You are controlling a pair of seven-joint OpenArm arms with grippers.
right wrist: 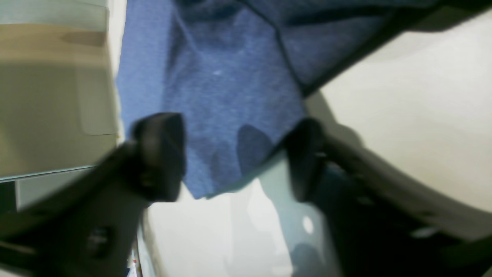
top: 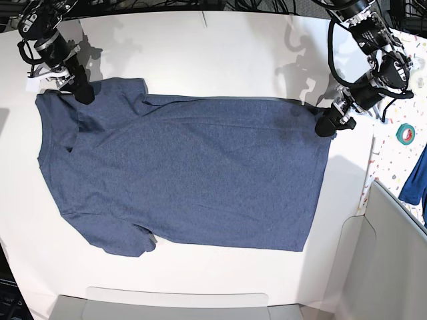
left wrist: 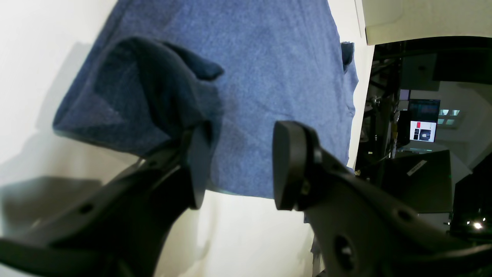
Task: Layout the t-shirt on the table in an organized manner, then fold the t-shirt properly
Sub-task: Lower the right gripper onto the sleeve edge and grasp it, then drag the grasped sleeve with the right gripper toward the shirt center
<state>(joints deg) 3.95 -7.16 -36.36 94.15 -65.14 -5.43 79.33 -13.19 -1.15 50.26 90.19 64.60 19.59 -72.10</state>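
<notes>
The slate blue t-shirt (top: 187, 180) lies spread flat on the white table (top: 213, 47), collar to the left and hem to the right; no lettering shows. My left gripper (top: 327, 125) is at the hem's far right corner. In the left wrist view it (left wrist: 240, 165) is open over the shirt (left wrist: 269, 77), with a raised fold of cloth beside one finger (left wrist: 200, 165). My right gripper (top: 81, 92) is at the far left sleeve. In the blurred right wrist view it (right wrist: 232, 161) is open, with a shirt edge (right wrist: 230, 96) between the fingers.
A roll of teal tape (top: 405, 135) and a brighter blue cloth (top: 417, 177) lie on the speckled surface (top: 387, 153) at the right. A grey panel (top: 380, 253) stands at the lower right. A monitor (left wrist: 423, 130) sits beyond the table edge.
</notes>
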